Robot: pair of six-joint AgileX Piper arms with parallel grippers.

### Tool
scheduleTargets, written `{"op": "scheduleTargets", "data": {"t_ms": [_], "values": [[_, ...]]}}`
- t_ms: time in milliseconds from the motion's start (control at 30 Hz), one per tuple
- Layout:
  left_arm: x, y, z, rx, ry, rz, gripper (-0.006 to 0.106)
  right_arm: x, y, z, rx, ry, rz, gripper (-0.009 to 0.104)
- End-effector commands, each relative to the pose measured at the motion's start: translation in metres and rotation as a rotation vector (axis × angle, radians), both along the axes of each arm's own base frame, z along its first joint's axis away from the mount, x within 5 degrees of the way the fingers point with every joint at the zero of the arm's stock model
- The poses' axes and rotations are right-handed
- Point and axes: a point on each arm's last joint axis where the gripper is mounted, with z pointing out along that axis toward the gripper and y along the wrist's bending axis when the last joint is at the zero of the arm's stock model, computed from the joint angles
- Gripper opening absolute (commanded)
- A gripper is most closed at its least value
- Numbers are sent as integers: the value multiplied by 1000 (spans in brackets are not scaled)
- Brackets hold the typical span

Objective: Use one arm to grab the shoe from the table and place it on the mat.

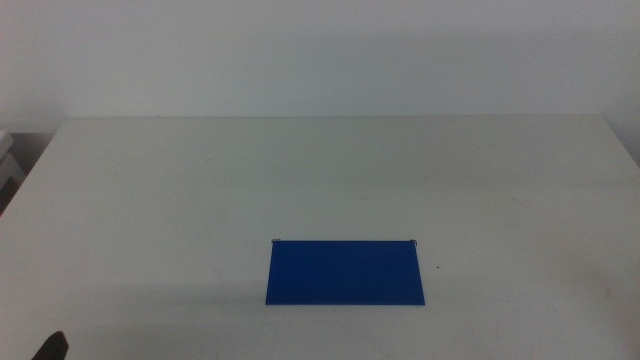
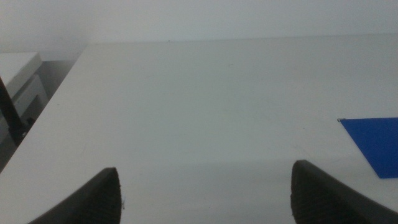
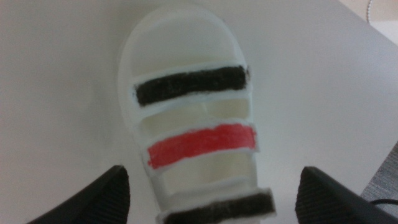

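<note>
Looking down from the middle view, the tabletop [image 1: 320,170] is mostly bare, with the blue mat [image 1: 345,272] lying flat toward the near side, a little right of centre. You can spot tiny metal pins at its two far corners. Nothing sits on the mat, and the shoe doesn't show up in this view at all.

The right tool [image 3: 214,199] is hovering right over the shoe [image 3: 189,106], jaws spread wide with one dark jaw on either side of the sandal's near end. I can't tell if either jaw is touching it. The shoe is lying on the tabletop sole down, white with a black strap at the far end, a red one in the middle and another black one closest to the tool.

The left tool [image 2: 205,193] is waiting high over the tabletop with its jaws spread too, pinching nothing. One end of the mat [image 2: 376,143] peeks in off to its side, well apart from the jaws.
</note>
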Motion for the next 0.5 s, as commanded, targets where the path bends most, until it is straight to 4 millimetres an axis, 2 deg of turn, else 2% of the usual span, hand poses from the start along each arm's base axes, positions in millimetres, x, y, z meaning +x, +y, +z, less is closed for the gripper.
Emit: {"op": "scheduleTargets", "data": {"t_ms": [0,233,267,367,467], "values": [[1,0,6,-16,-86,3,94,1,-5,10,-22,-31,11,69],[1,0,6,-16,-86,3,94,2,-6,10,-21,-41,9,17],[1,0,6,-16,-86,3,94,3,-4,10,-3,-49,-18,-2],[1,0,6,-16,-86,3,94,7,1,16,52,-62,-58,-4],[1,0,6,-16,-86,3,94,13,8,30,90,-78,-52,-4]]}}
